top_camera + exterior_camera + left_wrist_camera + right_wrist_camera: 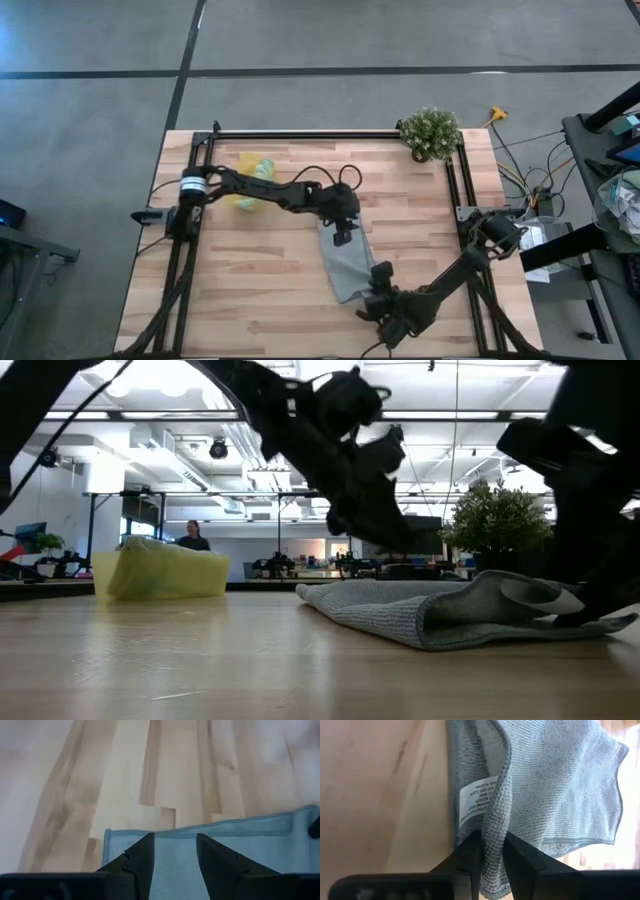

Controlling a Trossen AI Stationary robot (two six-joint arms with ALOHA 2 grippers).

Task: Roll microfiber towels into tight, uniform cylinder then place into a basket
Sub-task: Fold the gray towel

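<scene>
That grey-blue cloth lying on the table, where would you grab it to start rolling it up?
Probably at the near end of the grey-blue towel, where its edge already folds up off the wood. The right gripper comes at it from that end, fingers on either side of the raised fold. The flat far end offers less to pinch.

Cloth on wood
Grey-blue towel (555, 780) is showing a knitted matt weave; table (260, 290) is showing smooth pale planks.

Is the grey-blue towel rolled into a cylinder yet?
No. The grey-blue towel lies mostly flat, with only its near edge lifted into a loose fold pinched by the right gripper.
</scene>
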